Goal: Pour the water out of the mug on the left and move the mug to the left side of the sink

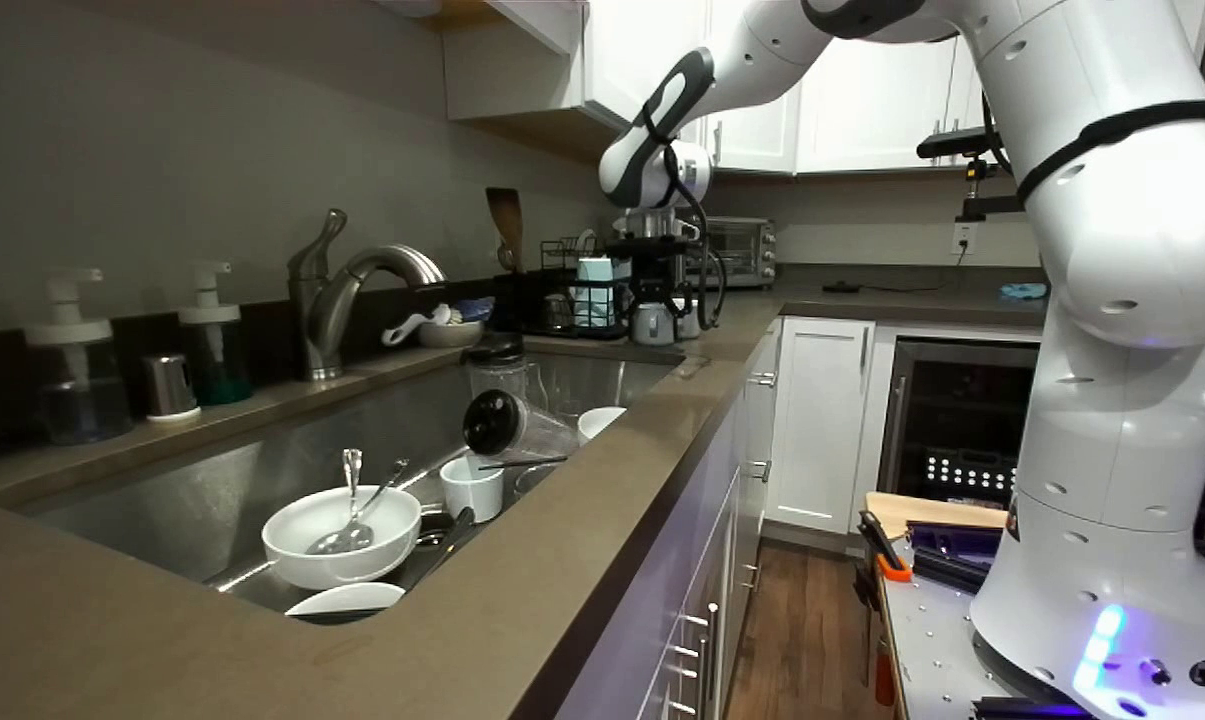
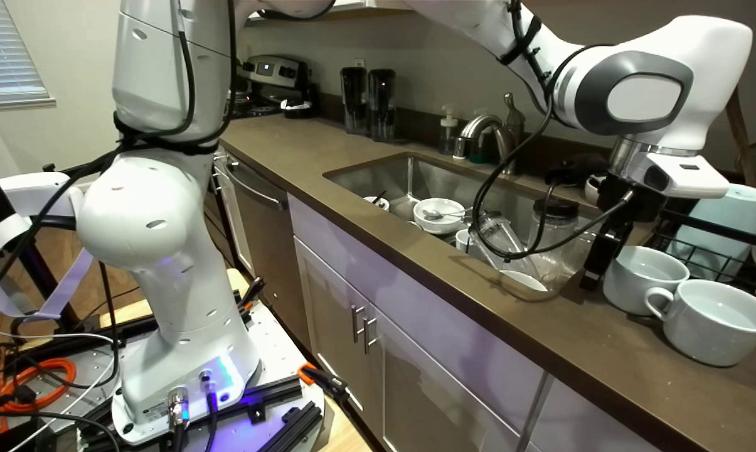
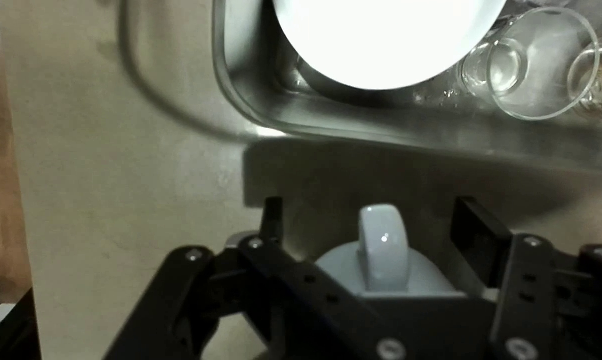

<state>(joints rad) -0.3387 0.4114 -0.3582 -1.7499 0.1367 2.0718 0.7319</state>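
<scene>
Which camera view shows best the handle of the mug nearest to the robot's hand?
The wrist view: there the handle appears large, between the open fingers. Both exterior views show the mug, but there I cannot clearly make out its handle.

I see a broad shadow (image 3: 325, 172) darkening the counter (image 3: 131, 240) beside the claw (image 3: 373, 220); farther from it, a dish (image 3: 380, 40) glares blank white.

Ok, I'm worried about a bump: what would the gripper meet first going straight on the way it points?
Probably the countertop: the gripper points down, and the wrist view shows the mug handle between its open jaws. Depth is hard to judge, so a brush with the handle is possible.
</scene>
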